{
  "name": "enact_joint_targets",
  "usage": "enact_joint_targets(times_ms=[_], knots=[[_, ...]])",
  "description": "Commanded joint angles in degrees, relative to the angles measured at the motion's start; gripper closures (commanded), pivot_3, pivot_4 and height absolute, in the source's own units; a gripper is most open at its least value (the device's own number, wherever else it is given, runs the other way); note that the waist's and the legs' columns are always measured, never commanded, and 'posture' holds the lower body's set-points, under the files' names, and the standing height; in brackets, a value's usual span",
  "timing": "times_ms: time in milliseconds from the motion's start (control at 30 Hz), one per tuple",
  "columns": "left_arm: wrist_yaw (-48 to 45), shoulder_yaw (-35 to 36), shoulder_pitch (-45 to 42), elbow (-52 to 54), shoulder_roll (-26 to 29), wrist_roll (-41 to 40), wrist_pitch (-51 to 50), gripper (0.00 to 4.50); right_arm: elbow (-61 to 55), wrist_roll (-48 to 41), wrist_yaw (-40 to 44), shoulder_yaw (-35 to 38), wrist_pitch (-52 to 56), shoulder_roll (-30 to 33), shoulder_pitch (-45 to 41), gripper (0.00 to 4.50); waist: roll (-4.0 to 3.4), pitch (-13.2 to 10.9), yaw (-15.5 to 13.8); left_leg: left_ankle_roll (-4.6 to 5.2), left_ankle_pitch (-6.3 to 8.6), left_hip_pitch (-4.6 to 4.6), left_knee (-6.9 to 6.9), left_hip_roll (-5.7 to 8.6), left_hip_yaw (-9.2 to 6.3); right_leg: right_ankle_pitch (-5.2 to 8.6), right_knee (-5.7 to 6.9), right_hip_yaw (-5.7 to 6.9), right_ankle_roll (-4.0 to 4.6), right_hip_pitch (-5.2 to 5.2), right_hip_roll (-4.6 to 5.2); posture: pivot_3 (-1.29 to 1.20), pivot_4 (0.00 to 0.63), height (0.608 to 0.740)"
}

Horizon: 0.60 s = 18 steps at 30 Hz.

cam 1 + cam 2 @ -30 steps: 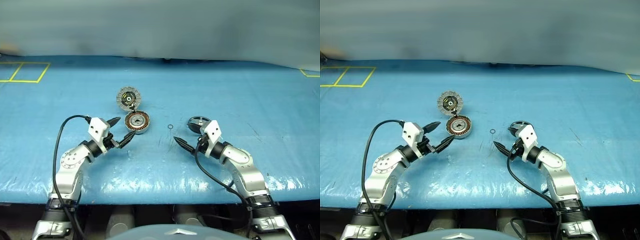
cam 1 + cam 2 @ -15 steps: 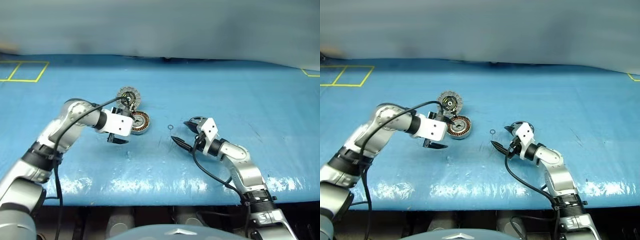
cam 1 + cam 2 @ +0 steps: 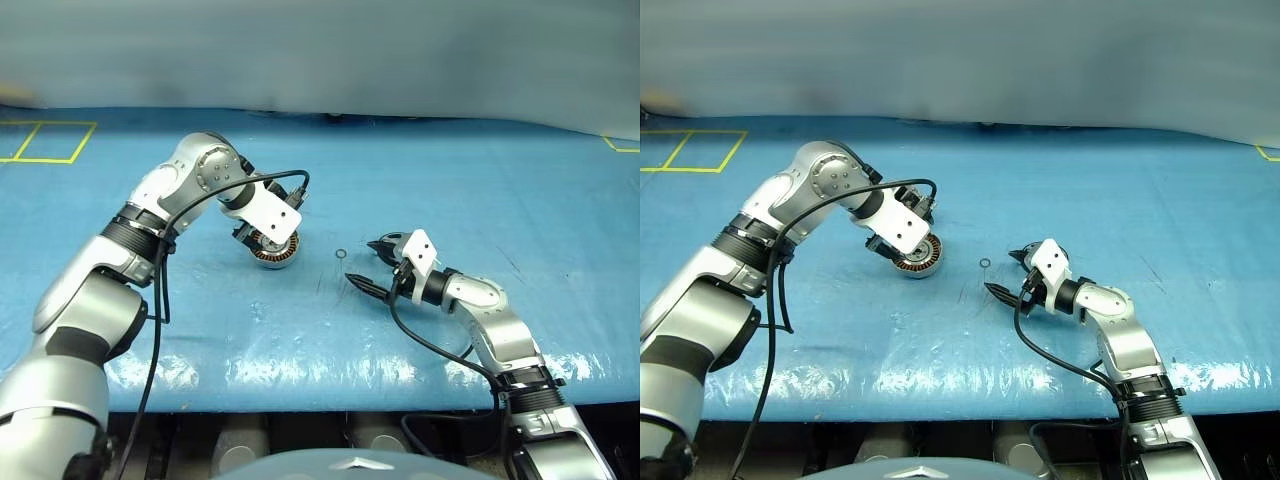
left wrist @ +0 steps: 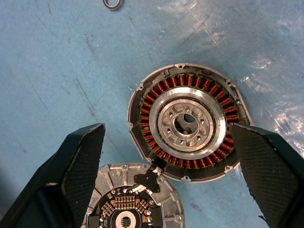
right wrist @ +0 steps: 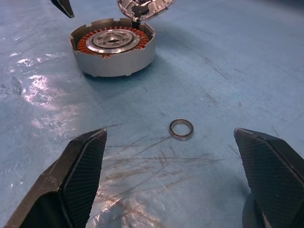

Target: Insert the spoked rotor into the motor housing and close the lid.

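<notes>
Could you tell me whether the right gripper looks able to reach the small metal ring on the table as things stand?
Probably yes: the right gripper is open, and the small metal ring lies just ahead between its fingers on bare blue table, with nothing between them.

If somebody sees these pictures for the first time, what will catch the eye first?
The motor housing with its ring of copper-brown windings lies open on the blue table, its lid flipped back beside it. The left hand hangs over it, fingers wide apart. A small metal ring lies in front of the open right hand.
</notes>
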State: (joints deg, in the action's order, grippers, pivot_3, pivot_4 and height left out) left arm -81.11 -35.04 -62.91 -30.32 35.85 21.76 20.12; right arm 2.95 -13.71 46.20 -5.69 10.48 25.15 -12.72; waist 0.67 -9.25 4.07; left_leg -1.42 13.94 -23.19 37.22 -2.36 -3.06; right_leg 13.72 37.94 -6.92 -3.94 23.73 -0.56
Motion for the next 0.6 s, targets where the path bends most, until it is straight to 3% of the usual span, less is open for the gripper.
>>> enact_joint_targets(times_ms=[33,333,600], knots=[[-3.3,-0.16,-3.33,-4.25,-1.03,-0.31,2.75,0.0,-3.79,-0.6,-2.02,0.77,-2.03,-2.07,2.14,0.01,0.0,0.0,-0.19,0.0,0.0,-0.01,0.0,0.01,-0.01,0.0,0.0,0.02,0.0,0.0,0.01,0.0,0.15,0.74],[-7.68,1.27,-5.15,-11.17,-3.7,-1.93,2.75,0.0,-4.5,0.46,-5.95,0.21,-4.61,-5.85,5.98,0.01,-0.01,-0.01,-0.3,0.03,0.02,-0.27,0.33,0.05,-0.04,-0.05,0.03,0.04,-0.13,0.07,0.05,0.0,0.15,0.74],[-9.02,-0.21,-6.21,-12.58,-2.26,1.45,4.66,0.0,-3.52,0.83,-7.09,0.88,-6.37,-6.75,5.95,0.01,-0.01,-0.01,-0.17,0.03,0.02,-0.26,0.46,0.04,-0.08,-0.04,0.18,0.04,-0.15,0.07,0.03,0.0,0.15,0.74]])
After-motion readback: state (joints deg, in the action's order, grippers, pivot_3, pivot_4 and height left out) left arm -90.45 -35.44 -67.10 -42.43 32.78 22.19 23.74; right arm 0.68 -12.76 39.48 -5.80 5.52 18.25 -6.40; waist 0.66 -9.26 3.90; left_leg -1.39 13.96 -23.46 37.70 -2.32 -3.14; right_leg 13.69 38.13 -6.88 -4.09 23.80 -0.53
